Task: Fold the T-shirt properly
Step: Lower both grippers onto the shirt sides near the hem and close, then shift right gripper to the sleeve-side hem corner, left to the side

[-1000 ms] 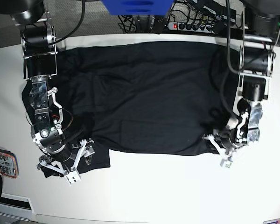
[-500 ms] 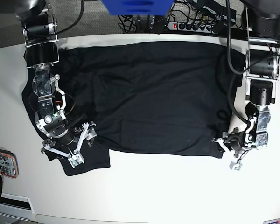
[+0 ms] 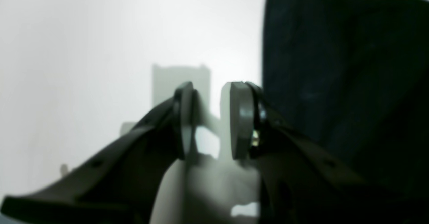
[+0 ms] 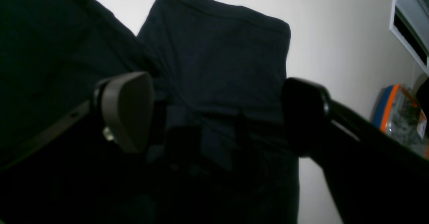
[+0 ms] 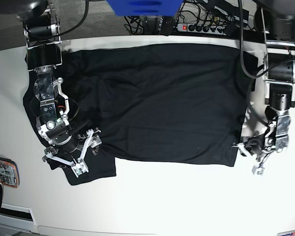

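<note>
T-shirt (image 5: 157, 98) plain black, spread flat, right gripper (image 5: 69, 162) wide apart, left gripper (image 5: 248, 160) parted, empty

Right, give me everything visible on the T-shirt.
The T-shirt is plain black, thin soft fabric, no print. It lies spread flat on the white table, lightly wrinkled, one sleeve poking out toward the near edge. The right gripper hovers open over that sleeve; whether it touches is unclear. The left gripper sits open just off the opposite corner, over bare table, holding nothing.
</note>
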`<act>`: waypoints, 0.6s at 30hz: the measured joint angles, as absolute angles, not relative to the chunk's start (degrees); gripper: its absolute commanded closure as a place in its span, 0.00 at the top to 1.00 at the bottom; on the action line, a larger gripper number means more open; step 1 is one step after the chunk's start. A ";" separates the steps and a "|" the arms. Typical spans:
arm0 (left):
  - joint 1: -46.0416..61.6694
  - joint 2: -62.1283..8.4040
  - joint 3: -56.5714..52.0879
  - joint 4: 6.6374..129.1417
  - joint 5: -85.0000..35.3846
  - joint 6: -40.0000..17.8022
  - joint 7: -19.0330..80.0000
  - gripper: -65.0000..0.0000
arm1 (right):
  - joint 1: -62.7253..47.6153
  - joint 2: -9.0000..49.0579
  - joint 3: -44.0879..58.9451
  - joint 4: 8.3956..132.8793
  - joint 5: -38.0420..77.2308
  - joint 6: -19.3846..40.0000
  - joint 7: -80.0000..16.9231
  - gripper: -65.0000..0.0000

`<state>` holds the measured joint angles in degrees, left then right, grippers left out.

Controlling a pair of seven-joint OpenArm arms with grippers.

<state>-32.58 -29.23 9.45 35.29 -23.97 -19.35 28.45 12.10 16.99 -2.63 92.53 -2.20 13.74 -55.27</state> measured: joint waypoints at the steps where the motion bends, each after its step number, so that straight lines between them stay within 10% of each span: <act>1: -32.67 -28.64 9.45 35.29 -24.08 -19.59 28.16 0.28 | 12.10 16.97 -2.66 92.53 -2.20 13.72 -55.22 0.86; 11: -32.82 -26.17 9.32 35.29 -24.03 -19.51 27.35 0.27 | 12.21 16.99 -2.66 94.85 -2.20 13.74 -55.24 0.86; 18: -31.73 -26.15 13.32 35.73 -22.20 -19.75 21.23 0.00 | 12.12 16.97 -2.66 94.65 -2.20 13.74 -55.46 0.86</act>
<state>-31.73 -26.15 13.32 35.73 -22.20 -19.75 21.23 12.12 16.97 -2.66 94.65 -2.20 13.74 -55.46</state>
